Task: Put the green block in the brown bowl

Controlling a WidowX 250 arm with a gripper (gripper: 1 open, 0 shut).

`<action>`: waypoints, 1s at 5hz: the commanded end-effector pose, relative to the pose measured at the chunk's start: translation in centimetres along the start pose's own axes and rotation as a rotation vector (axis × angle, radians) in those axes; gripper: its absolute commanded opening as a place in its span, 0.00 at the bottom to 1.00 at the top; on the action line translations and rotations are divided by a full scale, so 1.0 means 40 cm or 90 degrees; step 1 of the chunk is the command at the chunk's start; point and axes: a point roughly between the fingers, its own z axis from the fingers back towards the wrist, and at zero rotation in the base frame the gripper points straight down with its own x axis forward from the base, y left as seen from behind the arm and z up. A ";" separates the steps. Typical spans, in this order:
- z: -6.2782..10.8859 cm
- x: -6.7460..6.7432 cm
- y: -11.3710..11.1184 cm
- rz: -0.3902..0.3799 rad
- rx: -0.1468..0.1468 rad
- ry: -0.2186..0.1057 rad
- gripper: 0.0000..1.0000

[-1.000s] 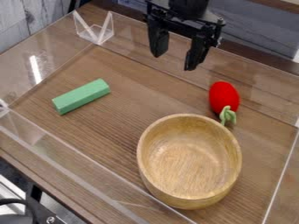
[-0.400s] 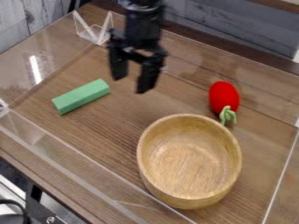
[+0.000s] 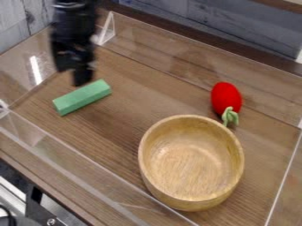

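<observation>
The wooden table is seen ringed by clear walls; the brown bowl is set at front right; the gripper is poised just above the green block, jaws apart, nothing held; a red toy lies beyond the bowl.

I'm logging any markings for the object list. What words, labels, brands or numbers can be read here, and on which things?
None can be read. The green block, the brown bowl, the red strawberry toy and the tool all show plain surfaces with no lettering, number or sign.
</observation>
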 end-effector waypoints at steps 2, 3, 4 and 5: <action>-0.050 0.064 -0.024 0.053 -0.009 -0.053 1.00; -0.093 0.097 -0.029 0.058 -0.017 -0.047 1.00; -0.122 0.109 -0.012 0.072 -0.023 -0.044 1.00; -0.123 0.114 0.010 0.098 -0.035 -0.038 1.00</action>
